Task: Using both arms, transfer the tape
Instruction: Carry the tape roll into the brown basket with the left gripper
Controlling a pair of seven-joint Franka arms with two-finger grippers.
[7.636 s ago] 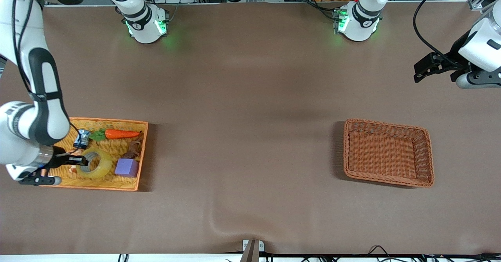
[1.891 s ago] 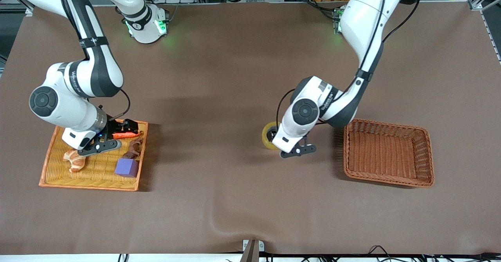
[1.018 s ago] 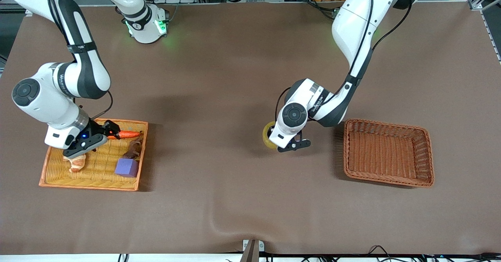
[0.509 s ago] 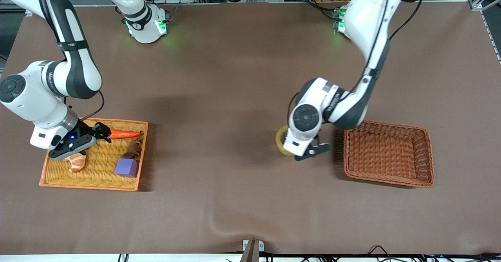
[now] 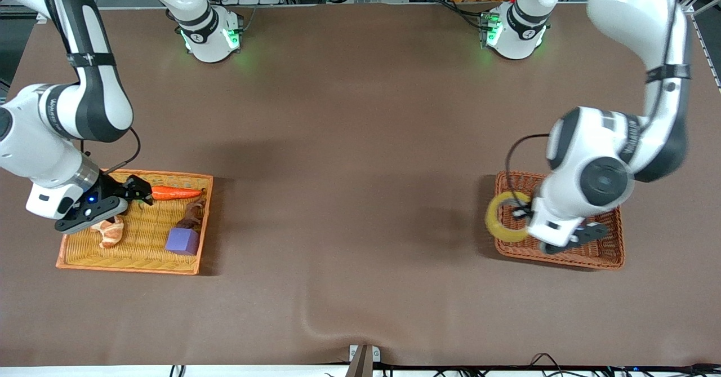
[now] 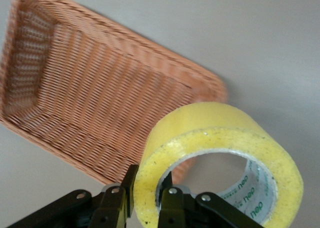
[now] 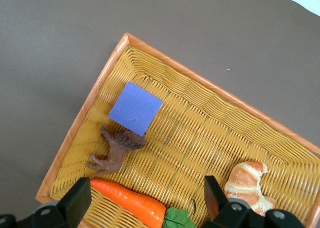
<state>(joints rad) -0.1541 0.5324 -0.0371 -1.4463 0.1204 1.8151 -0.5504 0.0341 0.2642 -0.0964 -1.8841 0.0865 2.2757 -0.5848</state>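
The tape [image 5: 506, 217], a yellowish translucent roll, hangs in the air over the brown wicker basket's [image 5: 617, 253] rim that faces the table's middle. My left gripper [image 5: 526, 213] is shut on the tape's wall, one finger outside the ring and one inside. In the left wrist view the tape [image 6: 220, 138] hangs flat in my left gripper [image 6: 148, 180], with the basket [image 6: 100, 103] below it. My right gripper [image 5: 135, 190] hovers open over the orange tray [image 5: 129, 267], holding nothing.
The orange tray [image 7: 210, 133] at the right arm's end holds a carrot [image 7: 130, 200], a purple cube [image 7: 136, 108], a brown animal figure [image 7: 117, 148] and a croissant [image 7: 247, 183]. The brown basket has nothing in it.
My left arm has lifted the tape and carried it from the table's middle to the brown basket's edge. My right arm has drifted slightly toward its own end of the table, now open.
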